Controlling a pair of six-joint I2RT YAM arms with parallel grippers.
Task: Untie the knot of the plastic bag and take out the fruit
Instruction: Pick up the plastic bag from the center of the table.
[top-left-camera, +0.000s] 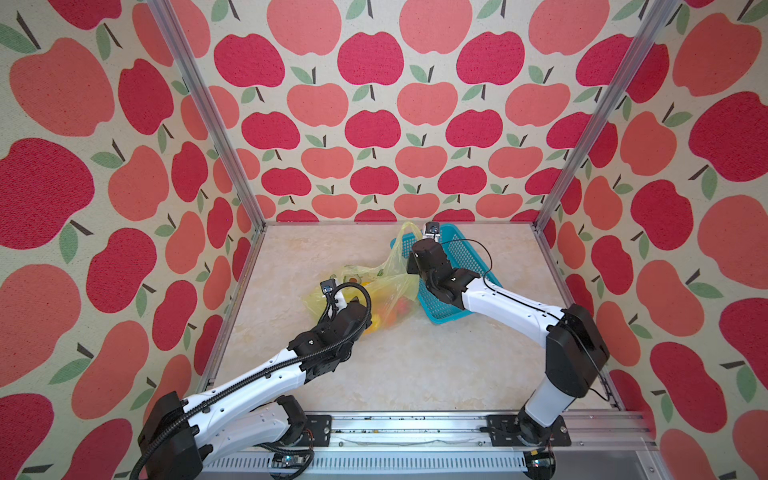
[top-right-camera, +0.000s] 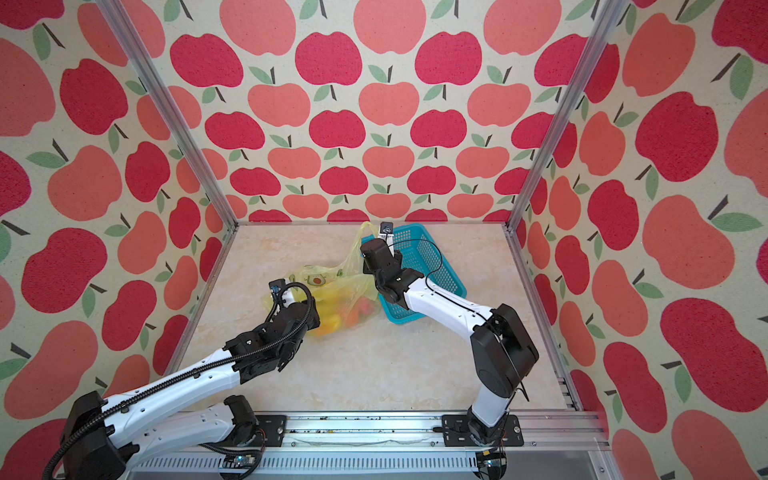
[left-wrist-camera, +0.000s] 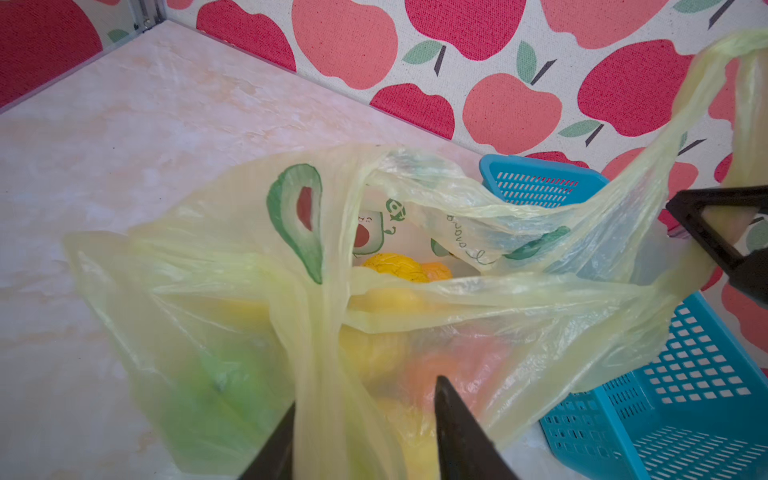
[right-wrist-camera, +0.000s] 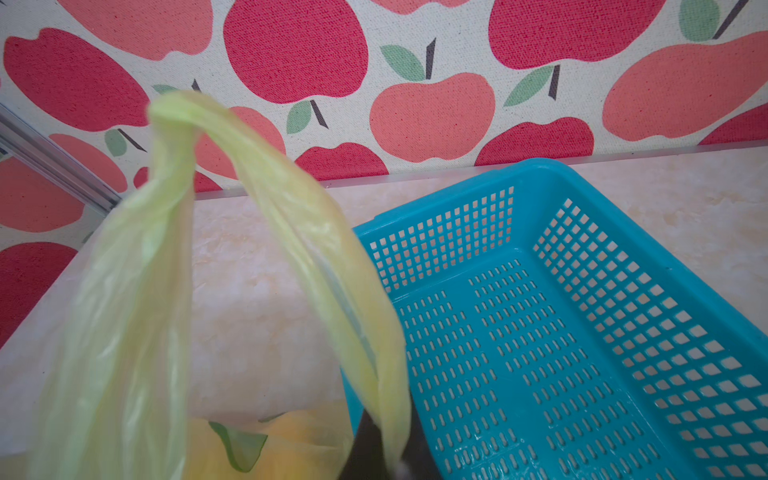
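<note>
The plastic bag (left-wrist-camera: 232, 257), lettered "avoca", holds fruit (left-wrist-camera: 395, 266) below left gripper (left-wrist-camera: 365, 392), grip unclear; right gripper (right-wrist-camera: 376, 453) clamps its handle.

In front of me, the pale marbled table (top-left-camera: 415, 365) carries a plastic bag (top-left-camera: 395, 286) of fruit (top-left-camera: 401, 309), with a turquoise basket (top-left-camera: 436, 307) just beside it.

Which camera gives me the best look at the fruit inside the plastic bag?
The left wrist view: it looks into the plastic bag's open mouth, where a yellow fruit lies bare. In both top views the fruit is coloured blobs behind plastic, partly under the left arm. The right wrist view catches only a yellow patch.
</note>
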